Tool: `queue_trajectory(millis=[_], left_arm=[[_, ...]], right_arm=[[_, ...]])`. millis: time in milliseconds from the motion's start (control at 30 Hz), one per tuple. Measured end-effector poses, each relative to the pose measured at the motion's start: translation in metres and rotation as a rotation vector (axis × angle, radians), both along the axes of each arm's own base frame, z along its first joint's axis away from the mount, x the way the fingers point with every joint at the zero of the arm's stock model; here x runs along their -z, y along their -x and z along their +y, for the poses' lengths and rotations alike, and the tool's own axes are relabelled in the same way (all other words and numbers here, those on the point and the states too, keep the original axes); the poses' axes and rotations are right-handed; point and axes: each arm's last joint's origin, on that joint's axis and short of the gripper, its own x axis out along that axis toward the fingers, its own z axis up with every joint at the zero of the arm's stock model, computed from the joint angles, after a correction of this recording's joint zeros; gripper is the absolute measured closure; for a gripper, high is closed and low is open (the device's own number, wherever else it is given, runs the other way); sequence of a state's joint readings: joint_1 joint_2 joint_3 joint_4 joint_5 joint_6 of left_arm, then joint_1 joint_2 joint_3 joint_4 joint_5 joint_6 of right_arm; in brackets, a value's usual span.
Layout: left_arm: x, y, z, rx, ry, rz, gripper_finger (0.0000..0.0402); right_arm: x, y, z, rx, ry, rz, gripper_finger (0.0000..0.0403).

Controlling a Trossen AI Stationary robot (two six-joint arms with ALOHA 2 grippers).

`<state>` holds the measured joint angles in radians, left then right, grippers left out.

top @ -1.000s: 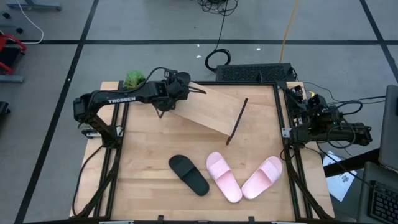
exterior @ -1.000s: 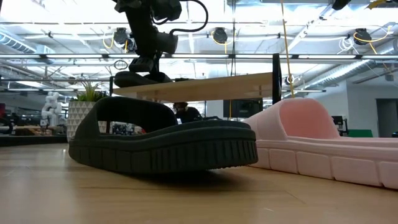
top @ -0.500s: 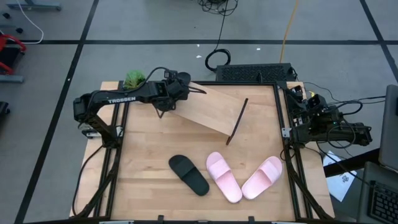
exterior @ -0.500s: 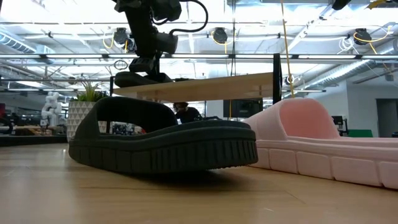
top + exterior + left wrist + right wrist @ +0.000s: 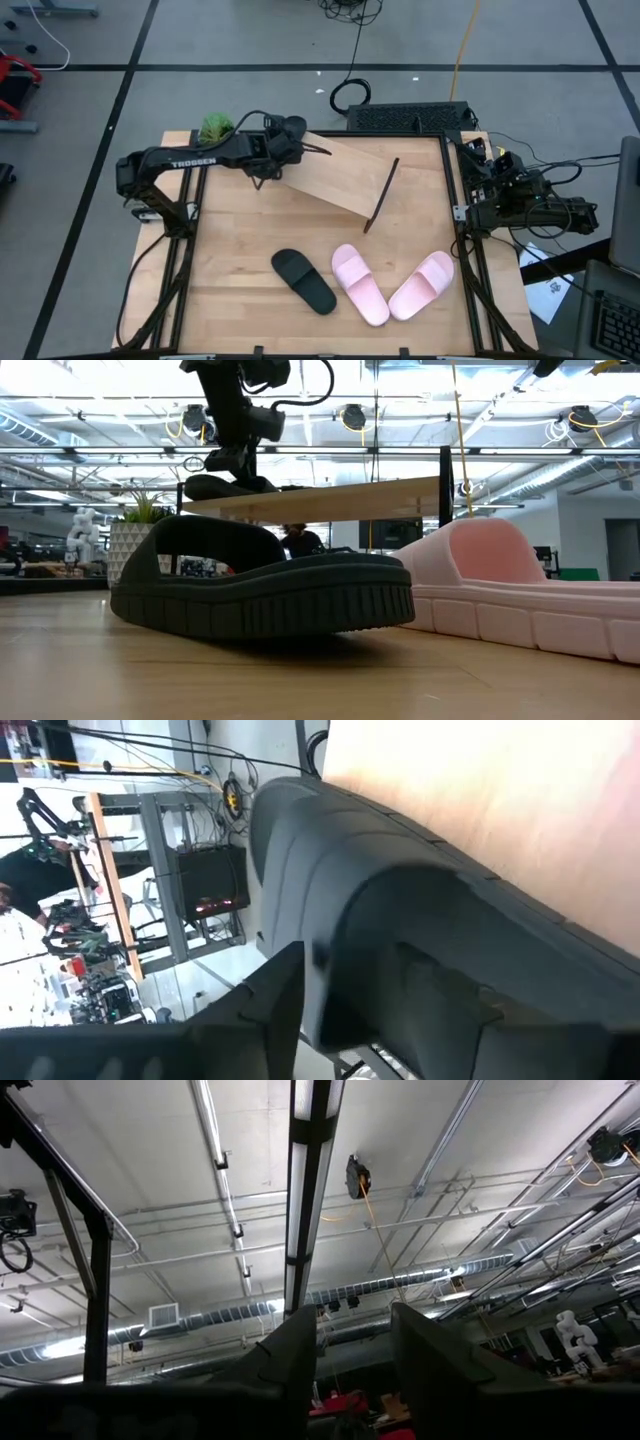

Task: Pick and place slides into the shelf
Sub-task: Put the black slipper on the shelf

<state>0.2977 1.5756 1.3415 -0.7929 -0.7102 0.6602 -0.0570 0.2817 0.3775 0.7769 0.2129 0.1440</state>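
From above, the left end effector (image 5: 283, 137) hung over the shelf's (image 5: 340, 178) left end, where one black slide was being set down; the other black slide (image 5: 304, 281) and the pink pair (image 5: 391, 285) lay on the table (image 5: 230, 240), well apart from the shelf. The right arm waited at the table's right edge, its end effector (image 5: 352, 1342) part spread and empty. At table level, the placed black slide (image 5: 222, 487) rested on the shelf under the left fingers. From the left wrist, those fingers (image 5: 285, 990) stood just beside its strap, whether pinching or freed I could not tell. Next, I judged, lift away and fetch its mate; nothing blocked that path.
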Motion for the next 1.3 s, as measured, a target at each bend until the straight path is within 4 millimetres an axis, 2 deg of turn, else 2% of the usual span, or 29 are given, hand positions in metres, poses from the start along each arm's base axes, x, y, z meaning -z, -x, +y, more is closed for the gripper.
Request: queue_trajectory(millis=[233, 467, 667, 833, 933, 1033, 1167, 1300], left_arm=[[-0.007, 0.004, -0.005, -0.017, -0.033, -0.013, 0.0206], [-0.012, 0.014, -0.019, -0.023, -0.005, 0.0, 0.0193], [-0.025, 0.03, -0.047, 0.002, 0.031, -0.023, 0.0192], [-0.053, 0.042, -0.081, 0.049, 0.099, -0.187, 0.0192], [-0.076, 0.052, -0.102, 0.072, 0.224, -0.326, 0.0192], [-0.096, 0.06, -0.122, 0.087, 0.448, -0.481, 0.0192], [-0.101, 0.064, -0.145, 0.06, 0.747, -0.548, 0.0192], [-0.094, 0.064, -0.167, -0.053, 0.944, -0.552, 0.0192]], right_arm=[[0.0, 0.0, 0.0, 0.0, 0.0, 0.0, 0.0282], [0.0, 0.0, 0.0, -0.005, -0.005, -0.006, 0.0282], [-0.001, 0.001, 0.0, -0.005, -0.005, -0.01, 0.0282], [-0.001, 0.001, 0.0, 0.002, -0.002, -0.021, 0.0282], [-0.002, 0.002, -0.001, 0.015, -0.015, -0.029, 0.0282], [-0.002, 0.001, -0.001, 0.015, -0.015, -0.029, 0.0282], [-0.001, 0.0, -0.001, 0.016, -0.015, -0.02, 0.0282], [-0.001, -0.002, -0.001, 0.018, -0.014, -0.01, 0.0282]])
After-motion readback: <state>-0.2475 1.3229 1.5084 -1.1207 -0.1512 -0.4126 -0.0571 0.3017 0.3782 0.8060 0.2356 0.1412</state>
